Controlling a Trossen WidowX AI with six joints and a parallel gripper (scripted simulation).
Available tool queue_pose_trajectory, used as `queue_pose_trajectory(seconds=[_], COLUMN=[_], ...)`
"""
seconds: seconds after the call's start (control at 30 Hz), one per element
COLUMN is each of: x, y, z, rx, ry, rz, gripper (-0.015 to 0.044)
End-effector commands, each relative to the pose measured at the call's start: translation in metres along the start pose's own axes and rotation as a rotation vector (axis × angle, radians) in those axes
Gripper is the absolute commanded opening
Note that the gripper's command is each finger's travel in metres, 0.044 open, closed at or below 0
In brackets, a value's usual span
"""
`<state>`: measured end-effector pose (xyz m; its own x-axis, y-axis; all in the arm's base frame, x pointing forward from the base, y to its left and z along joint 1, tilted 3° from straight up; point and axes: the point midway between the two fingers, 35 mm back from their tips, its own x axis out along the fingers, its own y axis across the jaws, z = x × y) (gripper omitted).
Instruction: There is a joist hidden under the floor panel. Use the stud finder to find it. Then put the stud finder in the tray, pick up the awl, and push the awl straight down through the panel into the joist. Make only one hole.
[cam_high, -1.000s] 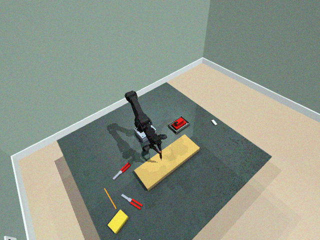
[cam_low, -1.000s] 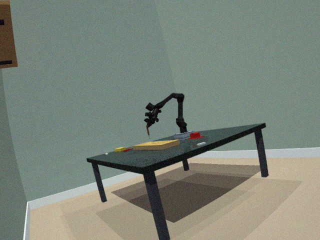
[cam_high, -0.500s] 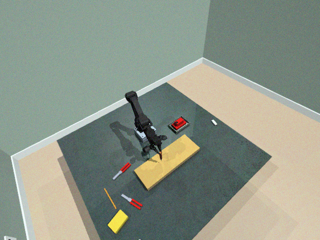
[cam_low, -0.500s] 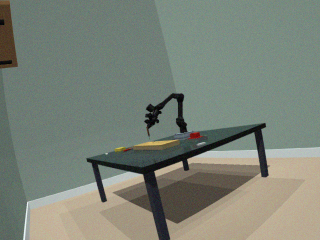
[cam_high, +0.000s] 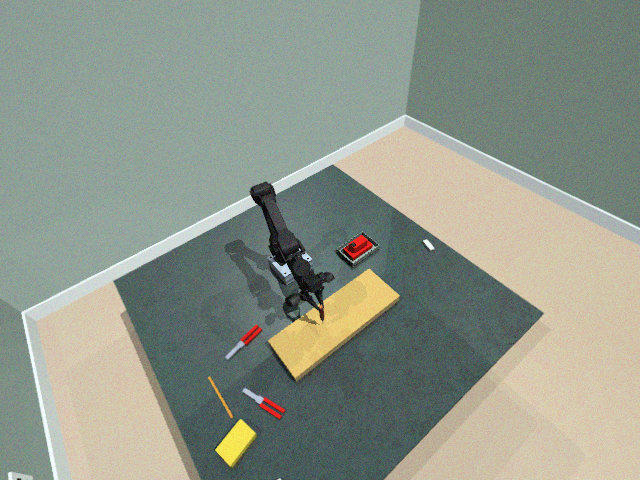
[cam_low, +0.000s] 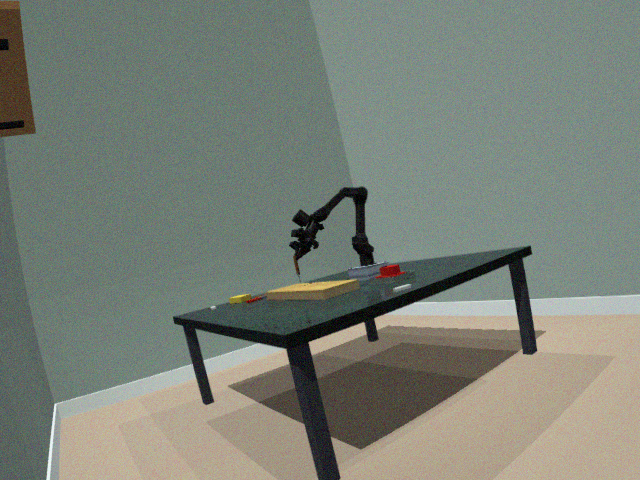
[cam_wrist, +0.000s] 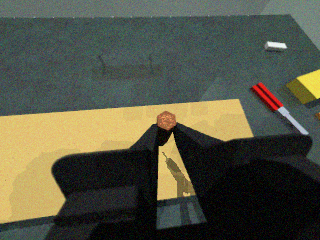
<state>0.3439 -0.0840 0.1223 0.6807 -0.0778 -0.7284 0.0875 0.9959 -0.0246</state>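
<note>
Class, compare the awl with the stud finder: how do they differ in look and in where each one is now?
The awl is slim and pointed, with an orange-brown handle; the stud finder is a blocky red body.
The awl is gripped in the gripper above the panel; the stud finder sits in the tray.
Both are task tools.

I see a dark surface (cam_high: 439, 330) (cam_low: 454, 273) (cam_wrist: 55, 60) carrying the pale wooden panel (cam_high: 336, 325) (cam_low: 315, 290) (cam_wrist: 40, 145) — flat, near its middle — plus a tray (cam_high: 354, 264), two red-handled tools (cam_high: 251, 335) (cam_high: 271, 407), an orange stick (cam_high: 220, 397) just beside a yellow block (cam_high: 236, 442) (cam_low: 239, 298) (cam_wrist: 307, 87), and a small white piece (cam_high: 428, 244) (cam_low: 402, 287).
</note>
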Motion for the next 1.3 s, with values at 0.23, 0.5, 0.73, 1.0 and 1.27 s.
queue_pose_trajectory(seconds=[0.23,0.5,0.73,1.0,1.27], x=[0.013,0.022,0.023,0.023,0.023], y=[0.001,0.001,0.001,0.001,0.001], z=[-0.014,-0.024,-0.026,-0.026,-0.026], rx=[-0.005,-0.005,-0.005,-0.005,-0.005], ry=[0.004,0.004,0.004,0.004,0.004], rz=[0.007,0.007,0.007,0.007,0.007], gripper=[0.0000,0.0000,0.0000,0.0000,0.0000])
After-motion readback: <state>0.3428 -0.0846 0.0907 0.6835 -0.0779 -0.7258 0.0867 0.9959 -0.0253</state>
